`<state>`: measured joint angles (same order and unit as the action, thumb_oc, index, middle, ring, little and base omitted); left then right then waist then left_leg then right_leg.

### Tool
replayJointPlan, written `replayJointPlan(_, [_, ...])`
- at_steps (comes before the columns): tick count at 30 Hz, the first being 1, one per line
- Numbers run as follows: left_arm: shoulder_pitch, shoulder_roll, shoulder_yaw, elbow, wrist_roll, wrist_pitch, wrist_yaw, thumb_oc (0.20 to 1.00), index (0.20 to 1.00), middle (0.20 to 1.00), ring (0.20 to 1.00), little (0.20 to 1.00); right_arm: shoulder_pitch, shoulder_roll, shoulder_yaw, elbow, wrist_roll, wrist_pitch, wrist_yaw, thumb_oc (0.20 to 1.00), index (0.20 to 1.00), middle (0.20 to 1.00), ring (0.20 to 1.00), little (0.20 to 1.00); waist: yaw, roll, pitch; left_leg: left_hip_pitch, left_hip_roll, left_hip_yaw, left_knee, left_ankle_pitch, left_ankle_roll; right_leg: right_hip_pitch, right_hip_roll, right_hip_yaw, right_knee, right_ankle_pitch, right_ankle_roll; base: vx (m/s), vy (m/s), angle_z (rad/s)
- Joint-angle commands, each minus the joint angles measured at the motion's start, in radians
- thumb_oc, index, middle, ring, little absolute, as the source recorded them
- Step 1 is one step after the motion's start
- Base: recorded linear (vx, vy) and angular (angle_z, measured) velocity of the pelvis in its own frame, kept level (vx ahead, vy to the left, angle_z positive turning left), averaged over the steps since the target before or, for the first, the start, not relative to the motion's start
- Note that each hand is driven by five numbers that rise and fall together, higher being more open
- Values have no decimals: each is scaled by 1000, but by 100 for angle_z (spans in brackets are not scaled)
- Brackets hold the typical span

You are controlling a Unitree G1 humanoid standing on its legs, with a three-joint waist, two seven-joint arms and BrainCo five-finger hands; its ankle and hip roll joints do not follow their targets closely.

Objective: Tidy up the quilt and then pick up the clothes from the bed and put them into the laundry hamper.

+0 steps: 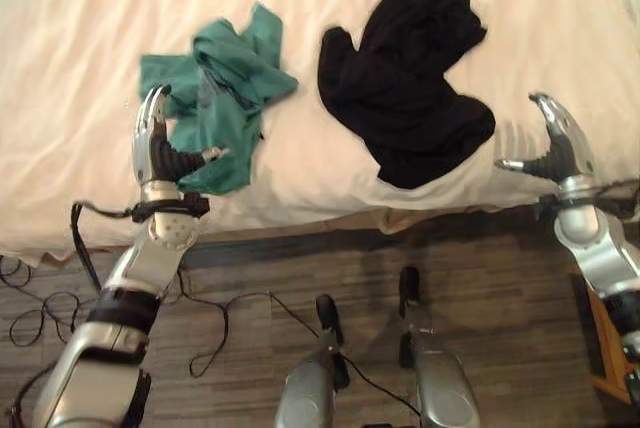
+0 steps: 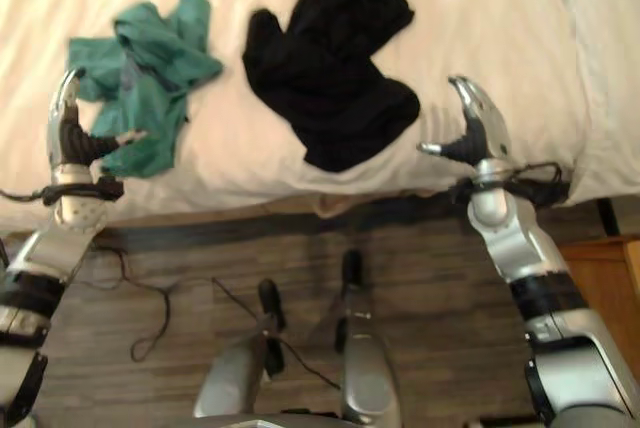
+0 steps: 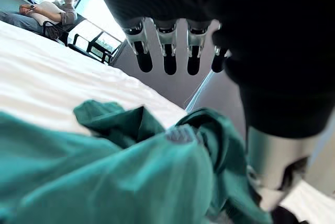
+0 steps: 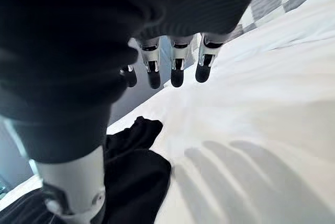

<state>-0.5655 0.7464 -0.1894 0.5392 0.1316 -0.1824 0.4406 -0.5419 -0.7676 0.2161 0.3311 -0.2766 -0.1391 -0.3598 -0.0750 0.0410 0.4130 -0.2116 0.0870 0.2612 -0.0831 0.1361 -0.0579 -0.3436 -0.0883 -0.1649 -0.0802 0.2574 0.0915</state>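
A crumpled green garment (image 1: 228, 98) lies on the white quilt (image 1: 90, 38) near the bed's front edge, left of middle. A black garment (image 1: 410, 88) lies to its right. My left hand (image 1: 155, 143) hovers open just over the green garment's (image 3: 131, 177) near left part, its fingers (image 3: 167, 56) straight and its thumb out toward the cloth. At the right my right hand (image 1: 560, 143) is open above the quilt (image 4: 272, 93), a little to the right of the black garment (image 4: 131, 171), holding nothing.
The quilt's front edge hangs over the bed's side above a dark wood floor (image 1: 480, 278). A wooden piece of furniture (image 2: 600, 268) stands at the lower right by the bed. Far across the room a person (image 3: 47, 9) reclines by the windows.
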Motion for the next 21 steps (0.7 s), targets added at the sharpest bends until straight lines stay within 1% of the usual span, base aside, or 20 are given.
replayJointPlan(1, [-157, 89, -8, 156, -4, 31, 57, 1000, 1000, 1000, 1000, 1000, -87, -12, 57, -17, 3, -12, -58, 1000, 1000, 1000, 1000, 1000, -5, -52, 25, -15, 66, -7, -4, -12, -84, -2, -70, 18, 106, -142, 90, -116, -7, -12])
replayJointPlan(2, [-164, 90, -12, 161, -5, 30, 57, 1000, 1000, 1000, 1000, 1000, -90, -12, 57, -15, 4, -12, -58, 1000, 1000, 1000, 1000, 1000, -4, -53, 25, -17, 66, -6, -4, -12, -84, -5, -70, 19, 108, -142, 90, -99, -15, -19])
replayJointPlan(5, [-232, 102, -27, 267, 4, 66, 82, 1000, 1000, 1000, 1000, 1000, -103, -13, 71, -5, 0, -11, -69, 1000, 1000, 1000, 1000, 1000, -13, -62, 57, -41, 74, 4, -1, -5, -90, -42, -69, 11, 129, -145, 92, -77, -25, -10])
replayJointPlan(6, [-253, 110, -36, 349, 15, 88, 78, 1000, 1000, 1000, 1000, 1000, -89, -14, 68, -6, 2, -13, -67, 1000, 1000, 1000, 1000, 1000, -20, -71, 72, -49, 77, 9, 6, -1, -90, -51, -68, 10, 139, -146, 90, -54, -23, -2])
replayJointPlan(7, [-256, 110, -39, 351, 15, 87, 78, 1000, 1000, 1000, 1000, 1000, -88, -14, 66, -6, 2, -13, -66, 1000, 1000, 1000, 1000, 1000, -19, -71, 73, -49, 76, 9, 6, -1, -90, -51, -68, 11, 140, -146, 90, -51, -15, 0])
replayJointPlan(8, [-264, 117, -51, 396, 38, 98, 69, 200, 200, 200, 200, 200, -76, -19, 63, -17, 1, -20, -62, 1000, 1000, 1000, 1000, 1000, -22, -76, 77, -51, 78, 12, 11, -1, -90, -57, -67, 12, 145, -149, 89, 0, 0, 0])
replayJointPlan(9, [-259, 117, -53, 389, 75, 119, 67, 200, 200, 200, 200, 200, -60, -27, 54, -29, -6, -22, -60, 1000, 1000, 1000, 1000, 1000, -24, -79, 79, -52, 79, 10, 17, -5, -89, -57, -67, 11, 148, -151, 87, 0, 0, 0])
replayJointPlan(11, [-220, 119, -51, 390, 143, 142, 45, 200, 200, 200, 200, 200, -8, -41, 18, -87, -13, -30, -45, 1000, 1000, 1000, 1000, 1000, -23, -83, 79, -45, 80, 9, 28, -14, -88, -46, -68, 4, 152, -157, 87, -4, -38, 0])
replayJointPlan(13, [-156, 98, -22, 374, 154, 145, 28, 200, 200, 200, 200, 200, 49, -53, -24, -148, -7, -45, -28, 1000, 1000, 1000, 1000, 1000, -20, -86, 73, -32, 81, 5, 34, -22, -87, -31, -68, 1, 152, -165, 85, 26, -46, 2])
replayJointPlan(16, [-7, 54, 30, 305, 169, 123, 16, 200, 200, 200, 200, 200, 98, -74, -56, -235, -13, -63, -7, 1000, 1000, 1000, 1000, 1000, -3, -83, 54, -2, 82, 0, 28, -29, -88, 4, -69, -4, 145, -177, 81, 60, -51, -3])
replayJointPlan(18, [90, 11, 50, 269, 156, 101, -1, 200, 200, 200, 200, 200, 94, -93, -43, -261, -24, -70, 8, 1000, 1000, 1000, 1000, 1000, 9, -78, 35, 24, 81, -4, 19, -31, -88, 31, -70, -7, 139, -183, 79, 79, -46, -3])
replayJointPlan(19, [132, -14, 54, 249, 134, 79, -10, 200, 200, 200, 200, 200, 81, -99, -34, -263, -38, -69, 6, 1000, 1000, 1000, 1000, 1000, 19, -77, 25, 35, 79, -6, 16, -31, -88, 44, -70, -9, 137, -186, 77, 37, -31, -2])
replayJointPlan(20, [135, -14, 57, 247, 134, 79, -10, 200, 200, 200, 200, 200, 79, -100, -31, -262, -39, -69, 5, 1000, 1000, 1000, 1000, 1000, 17, -77, 23, 32, 79, -5, 15, -27, -87, 42, -70, -9, 134, -181, 76, 55, -27, 3])
replayJointPlan(21, [188, -42, 67, 227, 114, 64, -7, 200, 200, 200, 200, 200, 66, -99, -17, -254, -53, -65, 6, 1000, 1000, 1000, 1000, 1000, 31, -72, 15, 47, 76, -10, 11, -33, -87, 56, -69, -11, 134, -188, 75, 45, -27, 10])
